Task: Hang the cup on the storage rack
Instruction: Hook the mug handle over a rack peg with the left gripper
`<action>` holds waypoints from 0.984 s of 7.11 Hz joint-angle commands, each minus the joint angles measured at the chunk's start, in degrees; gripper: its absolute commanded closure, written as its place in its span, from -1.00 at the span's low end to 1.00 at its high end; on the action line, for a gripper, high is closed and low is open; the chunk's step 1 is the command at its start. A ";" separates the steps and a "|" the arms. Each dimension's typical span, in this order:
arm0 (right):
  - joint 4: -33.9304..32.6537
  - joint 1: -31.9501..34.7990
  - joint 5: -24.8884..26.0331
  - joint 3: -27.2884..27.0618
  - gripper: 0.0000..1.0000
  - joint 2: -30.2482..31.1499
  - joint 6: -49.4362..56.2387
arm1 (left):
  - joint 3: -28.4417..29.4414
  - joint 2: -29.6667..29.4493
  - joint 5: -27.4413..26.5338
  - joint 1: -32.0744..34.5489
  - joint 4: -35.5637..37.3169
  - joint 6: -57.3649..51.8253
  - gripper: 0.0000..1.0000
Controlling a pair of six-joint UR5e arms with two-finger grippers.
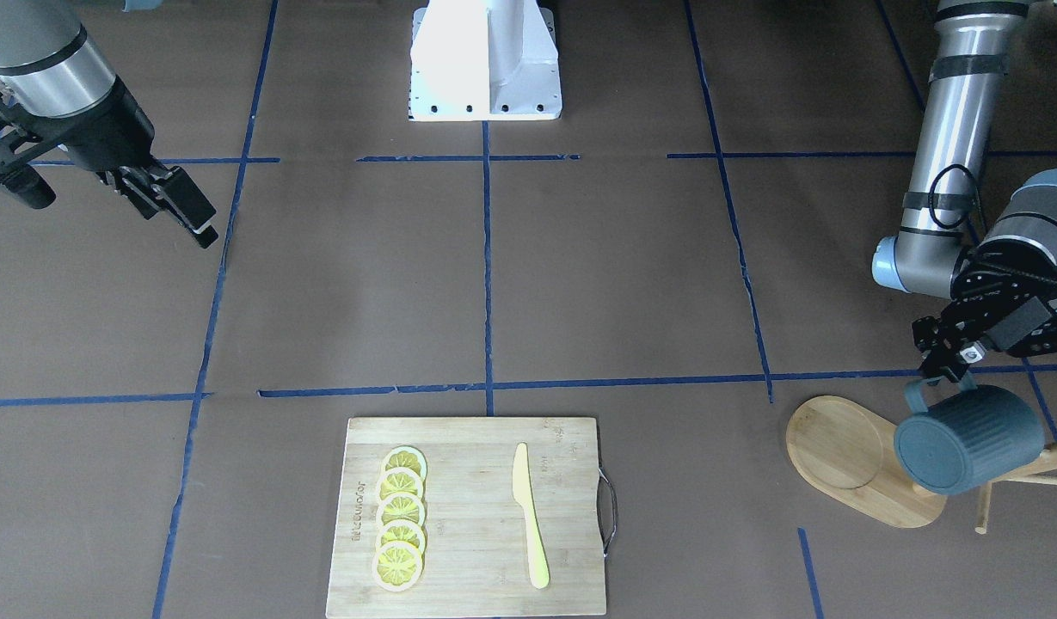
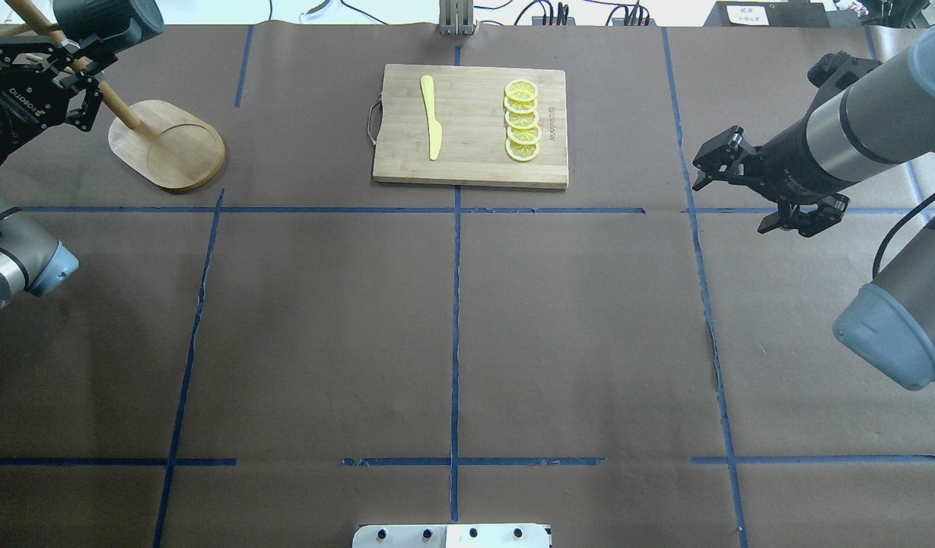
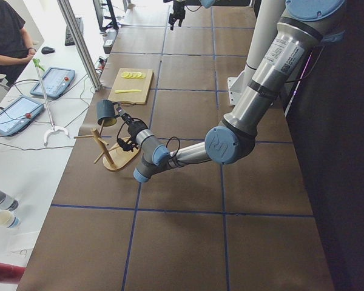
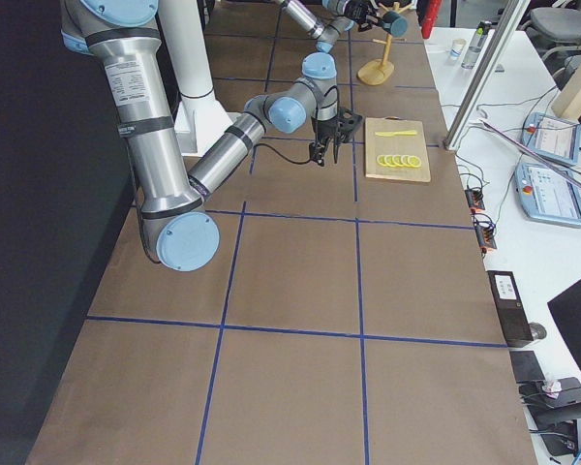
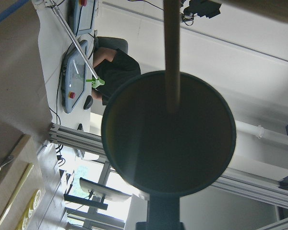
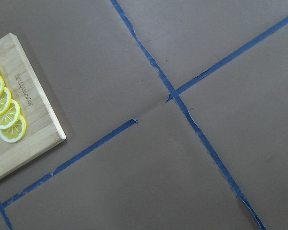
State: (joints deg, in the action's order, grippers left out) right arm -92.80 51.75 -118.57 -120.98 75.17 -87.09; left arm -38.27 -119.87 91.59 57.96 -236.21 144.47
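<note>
The dark teal-grey ribbed cup hangs tilted in the air, bottom outward, beside the pole of the wooden storage rack. My left gripper is shut on the cup's squared handle from the side. In the overhead view the cup sits at the top-left corner over the rack's pole, with the left gripper below it. The left wrist view shows the cup's dark open mouth with a dowel peg reaching into it. My right gripper is open and empty, far off above the table.
A bamboo cutting board holds a yellow knife and a row of lemon slices at the table's far middle. The robot's white base stands at the near edge. An operator sits beyond the table's end.
</note>
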 commanded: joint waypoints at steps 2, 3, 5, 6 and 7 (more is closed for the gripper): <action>-0.01 -0.33 0.00 -0.05 -0.99 -0.11 -0.01 | 4.69 -0.01 0.17 -0.04 -5.13 0.28 1.00; -0.01 -0.42 0.00 -0.05 -0.99 -0.20 -0.01 | 5.65 0.08 0.17 -0.13 -6.88 0.28 0.99; -0.01 -0.42 0.00 -0.05 -0.99 -0.20 -0.10 | 6.88 -0.01 0.17 -0.13 -6.89 0.28 0.99; -0.01 -0.42 0.00 -0.05 -0.99 -0.11 -0.10 | 6.98 -0.10 0.08 -0.13 -6.89 0.28 0.97; -0.01 -0.51 0.00 -0.05 -0.99 -0.11 -0.19 | 7.93 -0.36 -0.01 -0.13 -6.89 0.28 0.97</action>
State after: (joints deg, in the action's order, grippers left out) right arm -92.81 51.30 -118.56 -121.02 75.03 -87.21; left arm -31.16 -120.00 91.68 57.83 -243.08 144.75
